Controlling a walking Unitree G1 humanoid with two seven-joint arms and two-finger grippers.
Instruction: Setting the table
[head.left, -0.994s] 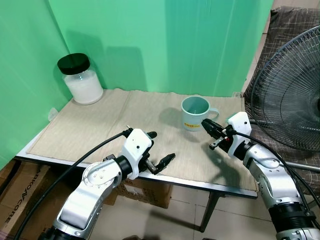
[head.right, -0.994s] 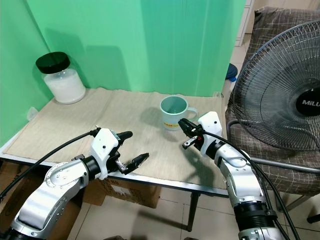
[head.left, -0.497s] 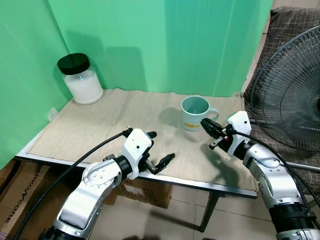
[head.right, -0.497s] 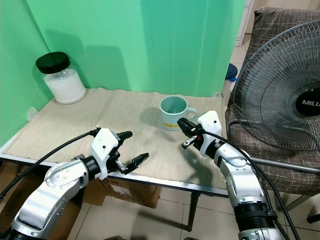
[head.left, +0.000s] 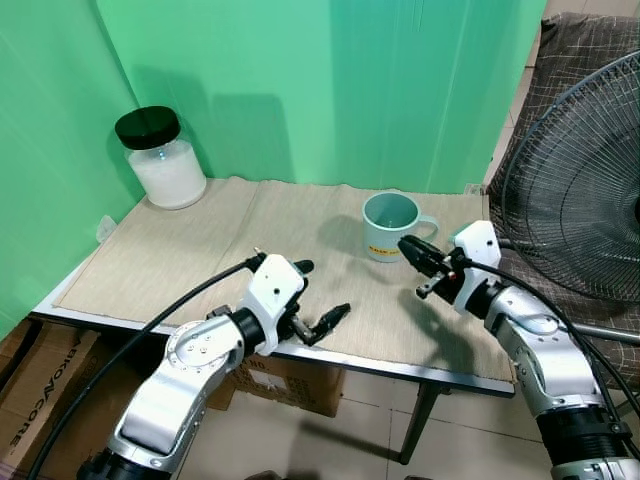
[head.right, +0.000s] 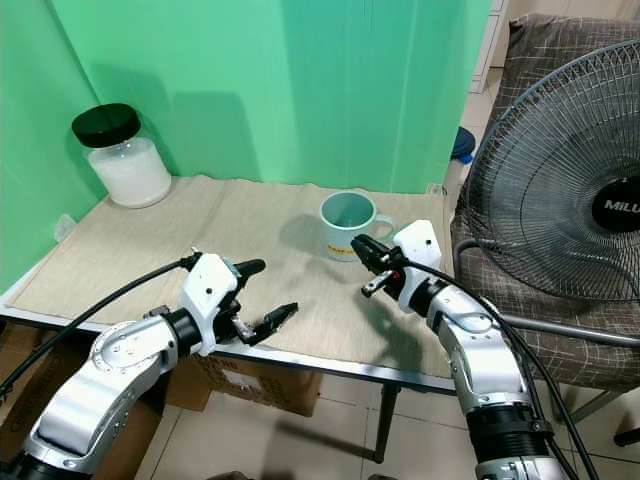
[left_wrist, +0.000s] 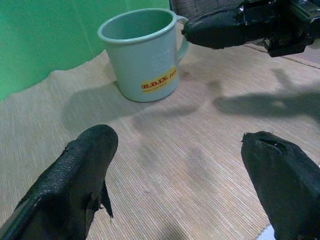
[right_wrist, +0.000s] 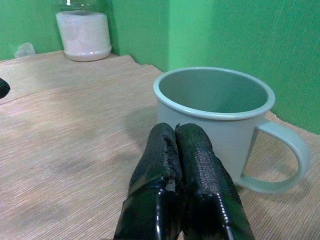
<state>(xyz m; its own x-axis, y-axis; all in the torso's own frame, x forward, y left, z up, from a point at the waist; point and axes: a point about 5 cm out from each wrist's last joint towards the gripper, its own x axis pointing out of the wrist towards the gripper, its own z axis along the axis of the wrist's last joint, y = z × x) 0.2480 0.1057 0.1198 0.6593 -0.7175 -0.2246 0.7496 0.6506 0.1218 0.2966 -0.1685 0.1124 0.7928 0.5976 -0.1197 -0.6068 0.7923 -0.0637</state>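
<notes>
A pale green mug (head.left: 388, 225) with a yellow label stands upright and empty on the beige woven mat (head.left: 200, 250), its handle toward the right. My right gripper (head.left: 408, 246) is shut with nothing in it. Its tips hover just in front of the mug, left of the handle, and do not touch it. In the right wrist view the two fingers (right_wrist: 165, 150) press together in front of the mug (right_wrist: 215, 115). My left gripper (head.left: 322, 290) is open over the mat's front edge, well short of the mug (left_wrist: 142, 52).
A glass jar (head.left: 160, 158) with a black lid and white contents stands at the back left corner. A large fan (head.left: 585, 190) and a chair draped in plaid cloth stand right of the table. Cardboard boxes (head.left: 40, 380) lie under it. A green backdrop closes off the back.
My right gripper has crept slightly to the left, closer to the mug. The left arm has barely moved.
</notes>
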